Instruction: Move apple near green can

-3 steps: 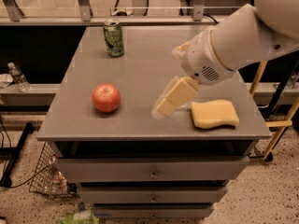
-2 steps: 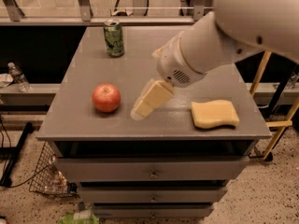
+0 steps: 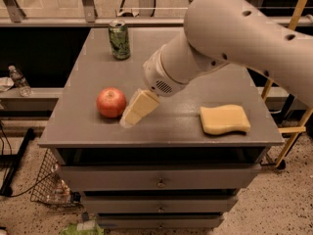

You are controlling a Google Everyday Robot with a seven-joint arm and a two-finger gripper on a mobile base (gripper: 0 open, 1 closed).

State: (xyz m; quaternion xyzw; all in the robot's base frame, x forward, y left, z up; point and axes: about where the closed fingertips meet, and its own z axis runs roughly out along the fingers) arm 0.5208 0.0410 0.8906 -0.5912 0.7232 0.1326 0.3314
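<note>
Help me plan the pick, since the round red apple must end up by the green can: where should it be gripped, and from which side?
Grip the round red apple across its widest middle, coming down from above on its picture-right side. It sits free on the grey table, round with no handle, and the gripper hangs just beside it there, so that is probably the shortest approach.

Claw (image 3: 129,119) just right of apple (image 3: 111,102); open tabletop (image 3: 93,77) between apple and green can (image 3: 119,39); sponge (image 3: 225,119) well right.
</note>
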